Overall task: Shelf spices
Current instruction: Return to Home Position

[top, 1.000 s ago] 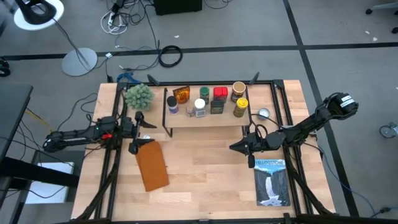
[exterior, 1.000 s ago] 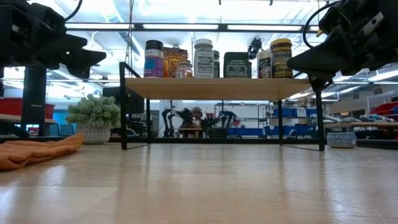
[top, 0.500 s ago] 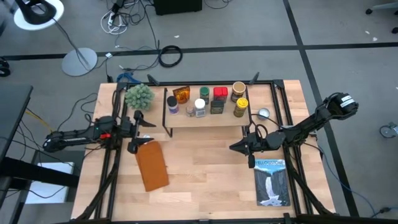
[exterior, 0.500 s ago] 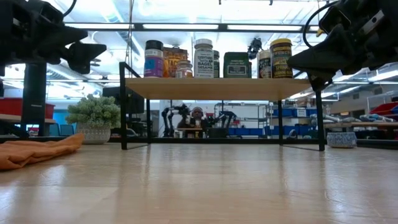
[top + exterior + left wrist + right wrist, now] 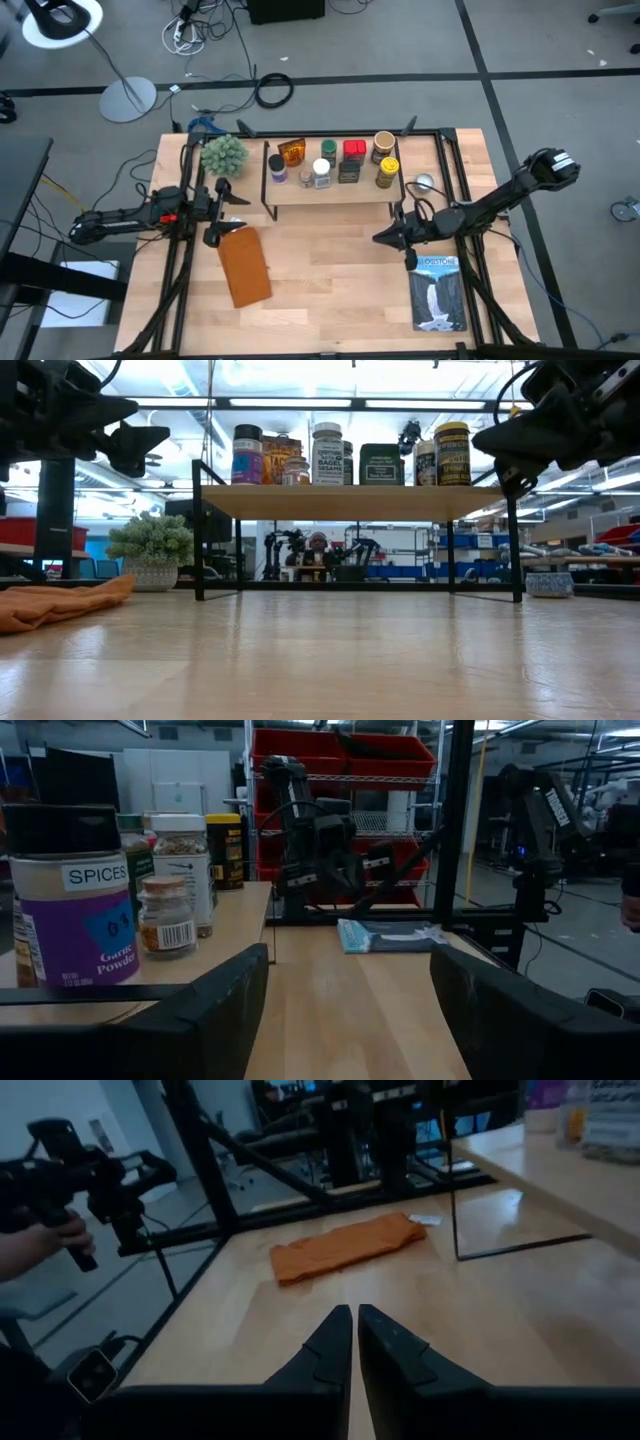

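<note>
Spices [image 5: 322, 174] stand on the shelf [image 5: 300, 192], 12 o'clock on the counter [image 5: 330, 290]. Left tool [image 5: 232, 212], 9 o'clock — spread wide, empty; right tool [image 5: 380, 238], 3 o'clock — pinched together, empty. Risk: an arm clipping a shelf leg topples jars.

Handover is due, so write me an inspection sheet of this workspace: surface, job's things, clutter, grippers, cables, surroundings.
Surface: wooden tabletop, centre bare.
Job's things: spice jars all stand on the shelf top board; none seen on the tabletop.
Clutter: orange cloth, Yellowstone book, potted plant, small bowl.
Grippers: left gripper open, empty, near the cloth; right gripper shut, empty, near the book.
Cables: black cable coil on the floor behind the table.
Surroundings: floor lamp; a person's hand holding a dark device, off the table.
</note>
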